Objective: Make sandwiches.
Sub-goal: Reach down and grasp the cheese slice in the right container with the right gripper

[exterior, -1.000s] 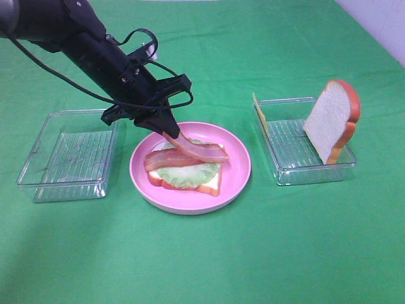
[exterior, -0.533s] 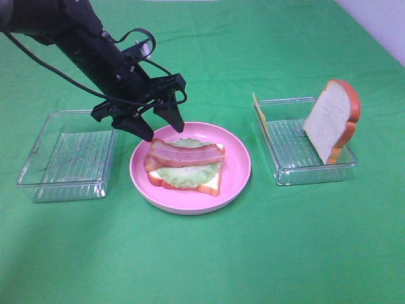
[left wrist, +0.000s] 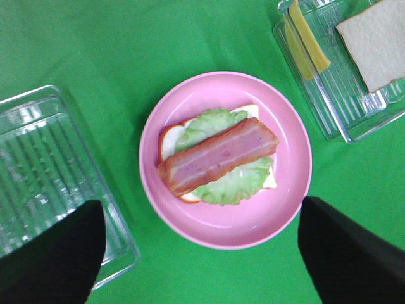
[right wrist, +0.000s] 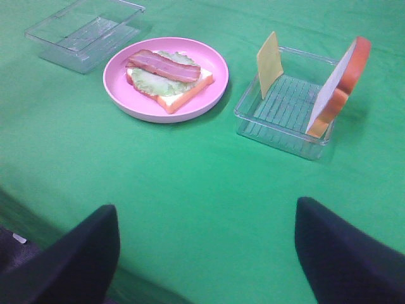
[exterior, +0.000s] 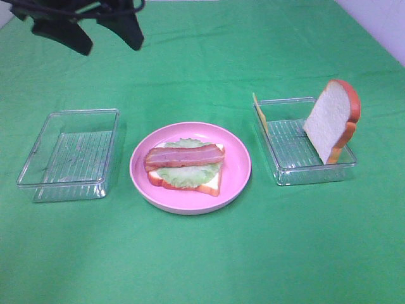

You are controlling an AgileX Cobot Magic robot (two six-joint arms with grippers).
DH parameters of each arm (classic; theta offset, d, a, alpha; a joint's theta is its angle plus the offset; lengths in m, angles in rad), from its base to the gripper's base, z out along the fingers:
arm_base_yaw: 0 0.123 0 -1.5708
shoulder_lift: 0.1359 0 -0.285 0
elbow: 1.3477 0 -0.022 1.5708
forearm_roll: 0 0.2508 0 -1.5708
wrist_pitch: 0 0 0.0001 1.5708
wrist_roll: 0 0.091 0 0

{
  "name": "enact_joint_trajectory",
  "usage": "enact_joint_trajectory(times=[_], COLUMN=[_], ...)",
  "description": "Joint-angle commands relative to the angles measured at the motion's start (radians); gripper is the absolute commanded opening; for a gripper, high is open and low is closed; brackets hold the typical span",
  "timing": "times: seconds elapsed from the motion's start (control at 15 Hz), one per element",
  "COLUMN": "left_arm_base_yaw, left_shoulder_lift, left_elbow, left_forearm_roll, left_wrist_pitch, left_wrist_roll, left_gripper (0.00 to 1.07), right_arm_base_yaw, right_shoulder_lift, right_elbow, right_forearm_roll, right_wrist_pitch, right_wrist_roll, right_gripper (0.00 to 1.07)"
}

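Observation:
On the pink plate [exterior: 237, 166] lies an open sandwich: a bread slice [exterior: 212, 184], a lettuce leaf [exterior: 183, 175] and bacon strips [exterior: 185, 156] on top. It also shows in the left wrist view [left wrist: 218, 155] and the right wrist view [right wrist: 166, 66]. A second bread slice [exterior: 330, 120] leans upright in the right clear tray [exterior: 286, 172], with a yellow cheese slice [exterior: 260, 116] standing at that tray's left wall. My left gripper [exterior: 104, 35] is open and empty, high above the far left of the table. My right gripper [right wrist: 209, 266] is open and empty, near the table's front.
An empty clear tray [exterior: 69, 152] stands left of the plate. The green cloth [exterior: 202, 253] covers the whole table. A pale wall edge [exterior: 380, 19] shows at the far right.
My left gripper let go of the bacon strip, which now lies flat on the lettuce. The gripper then rose and drew back to the far left.

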Motion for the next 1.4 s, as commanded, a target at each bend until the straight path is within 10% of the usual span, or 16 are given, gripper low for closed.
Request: enact_joint_trajectory(times=[0.07, 0.4, 1.4], left_arm_base_yaw=[-0.004, -0.004, -0.004], left_shoulder_lift=[-0.131, -0.372, -1.494], left_elbow=[0.001, 0.058, 0.941], left_forearm_roll=[0.105, 0.264, 0.259], left_wrist_pitch=[0.127, 0.264, 0.187], left_wrist_roll=[-0.007, -0.007, -0.006], left_gripper=[0.79, 0.79, 0.79], right_arm_base_yaw=[-0.002, -0.002, -0.002], right_shoulder_lift=[-0.015, -0.015, -0.015], right_elbow=[0.004, 0.004, 0.004], right_forearm_roll=[0.002, 0.002, -0.009], right_wrist_pitch=[-0.001, -0.001, -0.003], right_wrist_roll=[-0.01, -0.01, -0.011], right_gripper=[0.73, 0.73, 0.73])
